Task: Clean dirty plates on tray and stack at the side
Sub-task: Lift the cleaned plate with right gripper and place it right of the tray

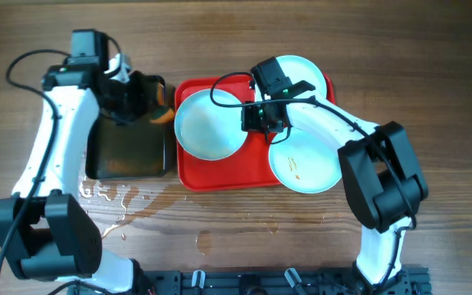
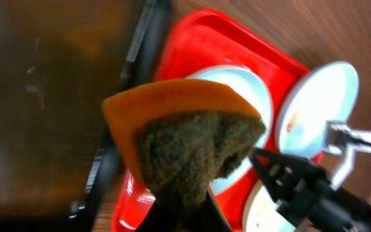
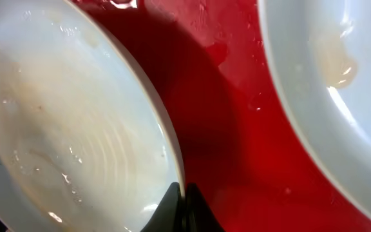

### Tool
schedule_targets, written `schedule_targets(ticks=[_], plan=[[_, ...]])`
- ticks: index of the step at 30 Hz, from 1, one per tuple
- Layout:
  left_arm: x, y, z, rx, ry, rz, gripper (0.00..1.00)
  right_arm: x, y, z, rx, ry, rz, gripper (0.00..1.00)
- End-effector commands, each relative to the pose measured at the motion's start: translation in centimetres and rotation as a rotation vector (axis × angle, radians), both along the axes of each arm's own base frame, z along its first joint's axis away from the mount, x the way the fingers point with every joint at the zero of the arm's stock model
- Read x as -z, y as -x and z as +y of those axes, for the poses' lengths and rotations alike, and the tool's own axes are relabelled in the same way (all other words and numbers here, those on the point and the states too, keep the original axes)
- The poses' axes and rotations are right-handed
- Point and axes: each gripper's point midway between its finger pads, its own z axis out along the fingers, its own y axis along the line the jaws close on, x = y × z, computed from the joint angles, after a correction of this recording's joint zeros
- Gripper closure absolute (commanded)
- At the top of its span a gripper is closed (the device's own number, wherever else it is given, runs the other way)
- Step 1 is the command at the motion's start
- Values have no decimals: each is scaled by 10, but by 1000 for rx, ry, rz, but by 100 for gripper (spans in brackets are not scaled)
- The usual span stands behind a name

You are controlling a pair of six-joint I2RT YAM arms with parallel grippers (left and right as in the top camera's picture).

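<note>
Wooden counter (image 1: pixel 433 65) carries the red tray (image 1: pixel 199 176), 3 plates (image 1: pixel 304 160) on or overhanging it. Right hand (image 1: pixel 251 121) pinches the wet left plate (image 1: pixel 207 127) at its rim: stiff, slippery, probably fragile. Left hand (image 1: pixel 156 111) grips a sponge (image 2: pixel 185 142).

The tray (image 1: pixel 220 176) is red, the plates (image 1: pixel 209 124) pale blue-white, one smeared orange; the sponge (image 2: pixel 185 129) is orange with a dark olive face; the black tray (image 1: pixel 129 174) holds brown water

Prob. robot lab bench: wood table (image 1: pixel 445 57), black mount rail (image 1: pixel 244 281), cabled left arm (image 1: pixel 56 139) & right arm (image 1: pixel 326 119).
</note>
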Motion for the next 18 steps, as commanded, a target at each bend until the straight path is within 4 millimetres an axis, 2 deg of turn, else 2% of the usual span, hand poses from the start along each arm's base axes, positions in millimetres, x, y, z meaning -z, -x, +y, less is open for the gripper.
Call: schedule_targets(ticks=[1,6,10,14,15,18], plan=[[-8,-2,17,-18,-53,-31,96,-60,-19,-15,-11,84,-215,96],[-6,-3,23,-31,-92,-29,96,-110,-27,-48,35,384,-452,95],[-5,-3,27,-37,-111,-28,96,-127,-21,-55,62,612,-579,96],[-5,-3,27,-38,-115,-28,96,-160,-9,-48,98,826,-759,96],[-5,-3,27,-38,-115,-28,96,-174,-4,-44,119,888,-830,96],[-5,-3,27,-38,-115,-28,96,-192,6,-33,144,942,-923,96]])
